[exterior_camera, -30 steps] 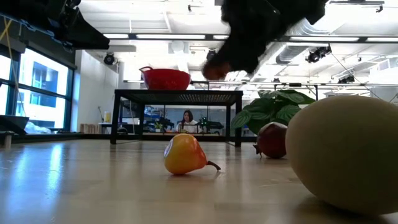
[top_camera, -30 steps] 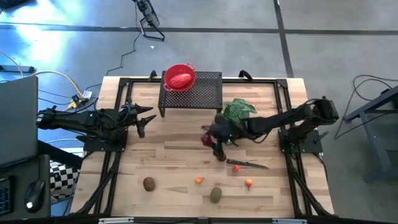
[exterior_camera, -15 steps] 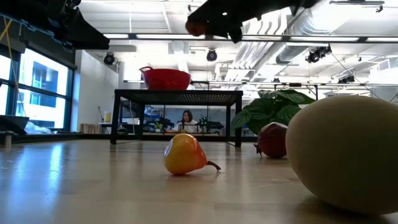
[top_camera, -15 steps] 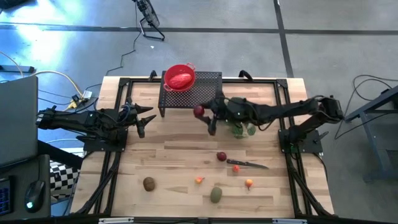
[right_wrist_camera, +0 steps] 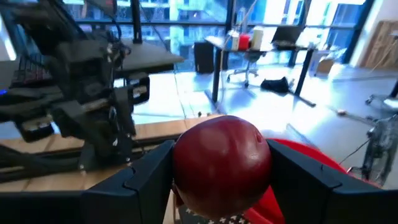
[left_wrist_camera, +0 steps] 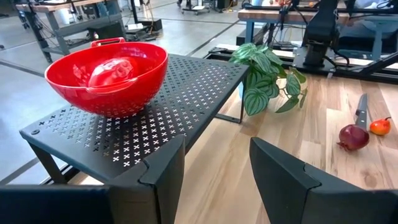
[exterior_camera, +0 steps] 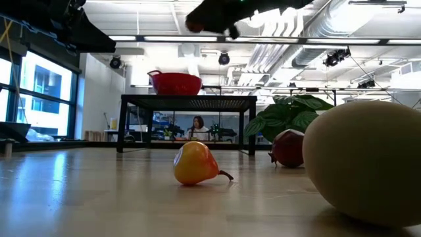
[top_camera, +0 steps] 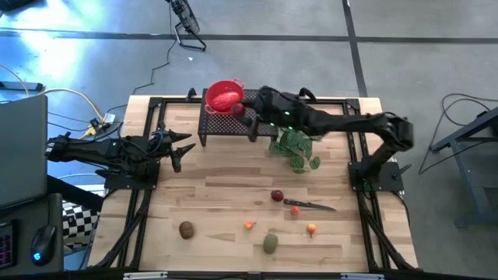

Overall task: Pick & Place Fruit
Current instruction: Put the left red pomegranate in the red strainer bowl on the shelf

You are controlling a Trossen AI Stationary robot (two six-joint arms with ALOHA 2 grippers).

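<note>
My right gripper (top_camera: 243,114) reaches over the black perforated stand (top_camera: 261,120) at the far side, shut on a dark-red round fruit (right_wrist_camera: 222,165) right beside the red bowl (top_camera: 224,97). A red oblong fruit (left_wrist_camera: 112,71) lies in the bowl. On the table rest another dark-red round fruit (top_camera: 277,196), a brown oval (top_camera: 186,229), an olive-green oval (top_camera: 270,243) and three tiny orange pieces (top_camera: 249,225) (top_camera: 311,229). My left gripper (left_wrist_camera: 217,168) waits open at the table's left, clear of everything. My right gripper pinches the dark-red round fruit by two opposite sides (right_wrist_camera: 180,168) between its two fingers (right_wrist_camera: 149,177). The fingers come about level from the table's right side. The fruit (exterior_camera: 195,25) is lifted clear, high above the stand.
A black-handled knife (top_camera: 310,206) lies right of the dark-red fruit on the table. A green leafy plant (top_camera: 296,148) stands just right of the stand, under my right arm. Bare wood lies in the table's middle and left.
My right gripper has risen from the table's middle and swung toward the far edge and left, up to the red bowl, tipping from pointing down to about level. The dark-red round fruit has gone with it, lifted clear of the table.
</note>
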